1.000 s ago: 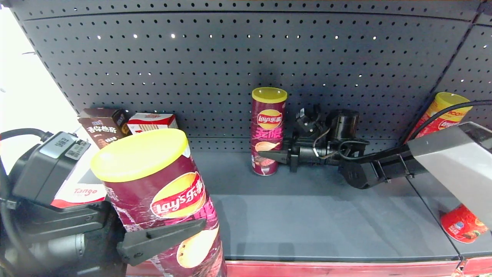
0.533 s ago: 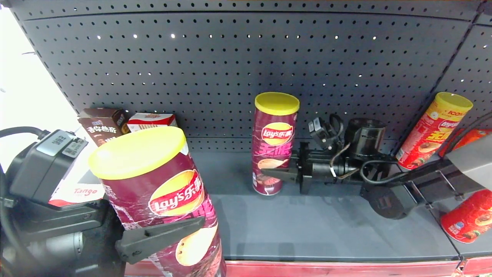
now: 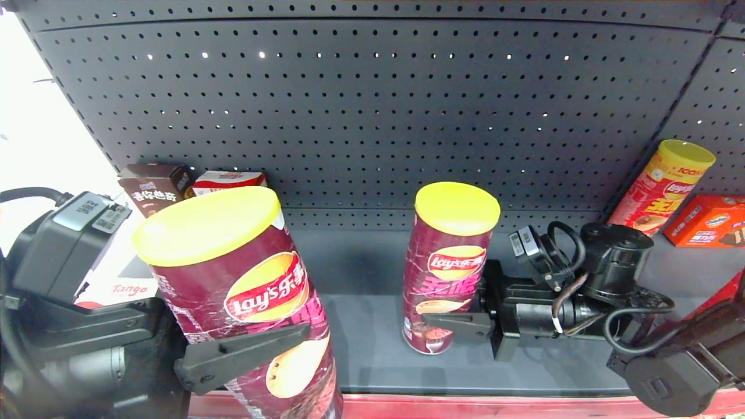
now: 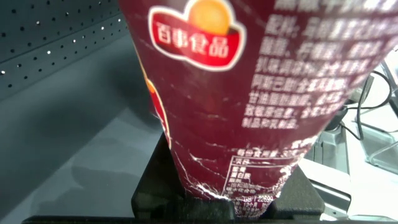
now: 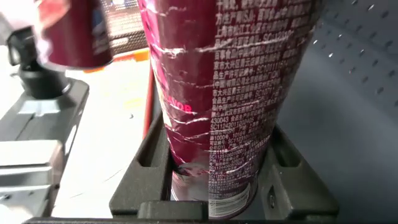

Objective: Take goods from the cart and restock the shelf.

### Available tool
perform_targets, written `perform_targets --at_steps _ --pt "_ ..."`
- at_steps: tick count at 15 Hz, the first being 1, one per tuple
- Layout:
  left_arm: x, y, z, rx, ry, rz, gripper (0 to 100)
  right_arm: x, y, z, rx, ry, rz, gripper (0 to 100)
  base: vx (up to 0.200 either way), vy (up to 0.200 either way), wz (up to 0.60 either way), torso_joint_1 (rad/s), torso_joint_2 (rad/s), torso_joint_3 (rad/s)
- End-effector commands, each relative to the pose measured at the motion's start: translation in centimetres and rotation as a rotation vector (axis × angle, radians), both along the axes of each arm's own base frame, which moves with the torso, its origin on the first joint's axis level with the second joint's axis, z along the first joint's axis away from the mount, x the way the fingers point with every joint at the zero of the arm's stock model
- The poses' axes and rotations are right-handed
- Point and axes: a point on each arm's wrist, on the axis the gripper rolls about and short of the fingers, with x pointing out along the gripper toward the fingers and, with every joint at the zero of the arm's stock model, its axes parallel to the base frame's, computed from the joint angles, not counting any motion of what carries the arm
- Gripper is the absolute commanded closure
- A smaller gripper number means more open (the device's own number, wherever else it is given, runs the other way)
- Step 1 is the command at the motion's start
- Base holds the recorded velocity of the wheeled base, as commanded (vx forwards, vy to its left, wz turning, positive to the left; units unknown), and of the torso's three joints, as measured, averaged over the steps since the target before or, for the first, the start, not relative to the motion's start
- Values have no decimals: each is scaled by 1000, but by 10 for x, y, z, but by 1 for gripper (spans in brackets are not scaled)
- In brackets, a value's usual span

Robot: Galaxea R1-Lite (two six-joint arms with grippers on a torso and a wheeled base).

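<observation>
The grey shelf [image 3: 372,326] and its pegboard back [image 3: 372,116] span the scene. At the shelf's front left, the left gripper [image 3: 262,343] has its jaws clamped on a maroon chip can [image 3: 233,279] (yellow lid, slightly tilted). Further right, the right gripper [image 3: 436,317] has its jaws clamped on a second maroon can [image 3: 451,256], upright over the shelf's front. A red can [image 3: 663,180] leans at the far right.

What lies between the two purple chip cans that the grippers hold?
Nothing stands there: the head view shows bare grey shelf board between the left can and the right can.
</observation>
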Motion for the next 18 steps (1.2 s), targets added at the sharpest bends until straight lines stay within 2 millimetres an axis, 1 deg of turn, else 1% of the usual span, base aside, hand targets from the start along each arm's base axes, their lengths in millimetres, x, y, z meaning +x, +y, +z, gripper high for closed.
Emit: perform_targets --at_steps 1,2,7,11,12,16,18 --pt "1 0 0 1 3 0 100 -6 -3 -9 -12 21 1 100 0 0 0 0 0 0" --pt "1 0 0 0 3 1 100 -5 -2 -14 -21 35 1 100 0 0 0 0 0 0" --pt "1 -1 -1 1 5 1 100 1 -1 -28 -47 45 -3 100 0 0 0 0 0 0" --pt "1 -1 0 1 4 -1 100 5 1 -32 -51 49 -5 100 0 0 0 0 0 0" --pt "1 -1 -1 2 7 -1 100 5 1 -32 -51 49 -5 0 0 0 0 0 0 0" --pt "1 -1 -1 3 8 -1 100 1 -3 -29 -51 35 -7 0 0 0 0 0 0 0" --pt "1 -1 -1 1 4 -1 100 -8 -8 -17 -35 4 -9 0 0 0 0 0 0 0"
